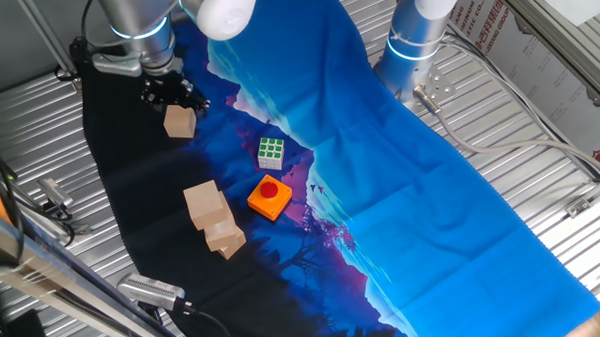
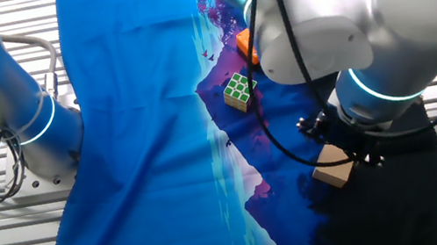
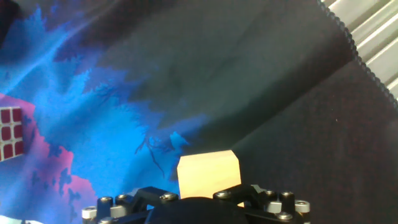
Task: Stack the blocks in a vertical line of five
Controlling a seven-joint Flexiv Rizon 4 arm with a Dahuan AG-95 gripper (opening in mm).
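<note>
Stack (image 1: 214,220) of blocks fully in one fixed view, partly visible in the other.

Button block (image 1: 270,198) between puzzle cube (image 1: 271,152) and block stack (image 1: 214,220).

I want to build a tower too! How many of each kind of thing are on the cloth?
Wooden blocks: 4, with one at the gripper and seemingly three in the pile, which is hard to separate
Puzzle cube: 1
Orange button block: 1
Total: 6
</note>
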